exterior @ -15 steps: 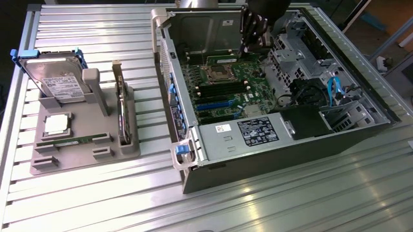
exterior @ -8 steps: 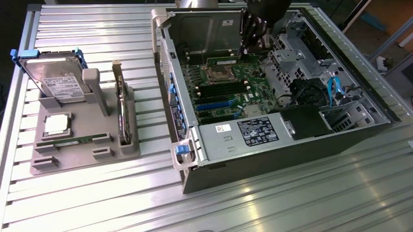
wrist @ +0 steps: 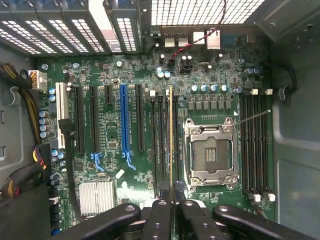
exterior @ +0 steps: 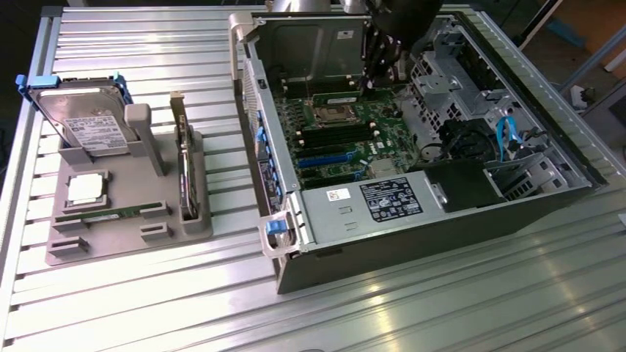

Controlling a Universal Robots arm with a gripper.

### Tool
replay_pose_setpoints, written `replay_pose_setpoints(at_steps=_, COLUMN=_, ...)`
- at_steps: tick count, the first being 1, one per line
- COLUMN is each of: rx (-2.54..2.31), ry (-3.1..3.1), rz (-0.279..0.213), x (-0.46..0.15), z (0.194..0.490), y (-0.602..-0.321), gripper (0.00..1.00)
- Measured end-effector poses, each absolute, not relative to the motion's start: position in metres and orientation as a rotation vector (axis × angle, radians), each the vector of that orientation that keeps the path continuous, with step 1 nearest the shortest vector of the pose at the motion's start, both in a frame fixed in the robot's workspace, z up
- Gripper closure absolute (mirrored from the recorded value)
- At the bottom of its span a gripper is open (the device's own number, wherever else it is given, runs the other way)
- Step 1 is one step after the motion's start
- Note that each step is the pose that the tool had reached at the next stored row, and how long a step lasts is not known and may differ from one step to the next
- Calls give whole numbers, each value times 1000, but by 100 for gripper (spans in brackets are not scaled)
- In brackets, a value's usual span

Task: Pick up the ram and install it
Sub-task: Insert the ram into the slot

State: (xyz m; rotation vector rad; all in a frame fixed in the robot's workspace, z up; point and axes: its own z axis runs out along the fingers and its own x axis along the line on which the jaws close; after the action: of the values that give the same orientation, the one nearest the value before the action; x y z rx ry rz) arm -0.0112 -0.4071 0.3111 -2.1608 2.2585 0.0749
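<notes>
Pincer [wrist: 172,197] pressed together, pinching the ram [wrist: 171,140] between its fingertips [wrist: 164,205]. The ram is seen edge-on as a thin tan line, upright, lined up with one of the black memory slots [wrist: 161,145] just beside the CPU socket [wrist: 210,152]; can't tell if it is seated or only over the slot. The socket is open, with a metal frame around it, and a second bank of black slots [wrist: 255,145] lies on its far side. On the same motherboard [wrist: 112,145] are a blue expansion slot [wrist: 123,120] and a silver finned heatsink [wrist: 97,197]. In the exterior view the arm [exterior: 396,37] reaches down into the open computer case [exterior: 421,227], which lies on its side on the ribbed metal surface [exterior: 391,308]. Well apart, at the exterior view's left, a grey holder [exterior: 122,238] carries a hard drive [exterior: 83,121] standing in a blue-tabbed frame, an expansion card [exterior: 184,169] standing on edge, a small silver square chip [exterior: 86,187], and a second green stick [exterior: 108,213] standing on its long edge in slotted supports.
</notes>
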Motion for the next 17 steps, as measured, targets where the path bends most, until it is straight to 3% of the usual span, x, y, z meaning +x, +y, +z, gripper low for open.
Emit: replay_pose_setpoints(at_steps=17, rx=-2158, ry=2255, rz=67, x=-11, z=286, y=-407, gripper=88)
